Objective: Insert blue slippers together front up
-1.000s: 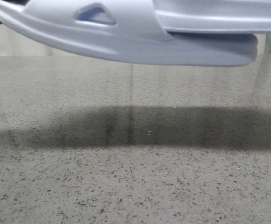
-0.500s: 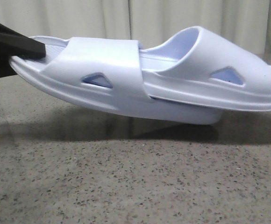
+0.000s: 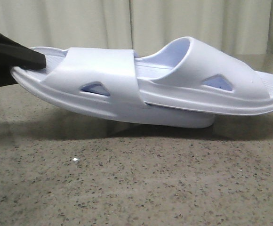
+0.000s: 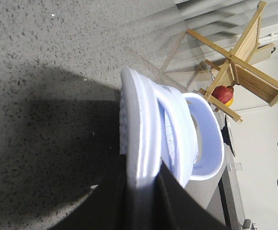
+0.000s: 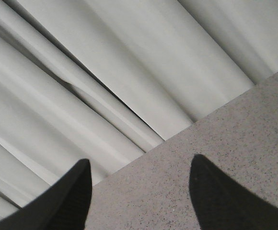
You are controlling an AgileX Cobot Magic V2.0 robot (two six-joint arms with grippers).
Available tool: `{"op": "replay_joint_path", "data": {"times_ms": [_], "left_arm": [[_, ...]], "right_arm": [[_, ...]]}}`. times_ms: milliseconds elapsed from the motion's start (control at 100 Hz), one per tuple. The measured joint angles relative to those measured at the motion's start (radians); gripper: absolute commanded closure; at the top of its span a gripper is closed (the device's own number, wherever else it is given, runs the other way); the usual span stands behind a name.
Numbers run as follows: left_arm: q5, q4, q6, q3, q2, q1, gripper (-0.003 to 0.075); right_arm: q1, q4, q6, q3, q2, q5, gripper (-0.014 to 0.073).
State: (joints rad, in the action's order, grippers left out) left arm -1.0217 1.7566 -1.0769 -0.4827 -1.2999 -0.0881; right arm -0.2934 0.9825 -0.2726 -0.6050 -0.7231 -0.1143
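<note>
the nested blue slippers (image 3: pixel 146 89) are held pinched at one end by the left claw (image 4: pixel 141 191), their long axis stretched straight away from it just over the worktop (image 3: pixel 136 188), while the right claw (image 5: pixel 139 191) is left spread and empty.

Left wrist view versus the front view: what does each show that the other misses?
Only the left wrist view shows a wooden rack with a red fruit behind the table edge. Only the front view shows the slippers side-on, one nested inside the other's strap, with triangular cutouts. Both show the pale blue slippers gripped at one end by the left pincer over the speckled table.
</note>
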Motion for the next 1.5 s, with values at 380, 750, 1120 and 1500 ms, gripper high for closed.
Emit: {"op": "replay_joint_path", "data": {"times_ms": [380, 750, 1120, 1500], "left_arm": [[0.016, 0.000, 0.002, 0.000, 0.000, 0.000, 0.0704], [0.022, -0.008, 0.026, 0.000, 0.000, 0.000, 0.0675], [0.022, -0.011, 0.029, 0.000, 0.000, 0.000, 0.0356], [0.061, -0.031, 0.030, 0.000, 0.000, 0.000, 0.0341]], "right_arm": [[0.000, 0.000, 0.000, 0.000, 0.000, 0.002, 0.0206], [0.000, 0.000, 0.000, 0.000, 0.000, 0.007, 0.0206], [0.000, -0.001, 0.000, 0.000, 0.000, 0.007, 0.0206], [0.000, -0.002, -0.001, 0.000, 0.000, 0.015, 0.0206]]}}
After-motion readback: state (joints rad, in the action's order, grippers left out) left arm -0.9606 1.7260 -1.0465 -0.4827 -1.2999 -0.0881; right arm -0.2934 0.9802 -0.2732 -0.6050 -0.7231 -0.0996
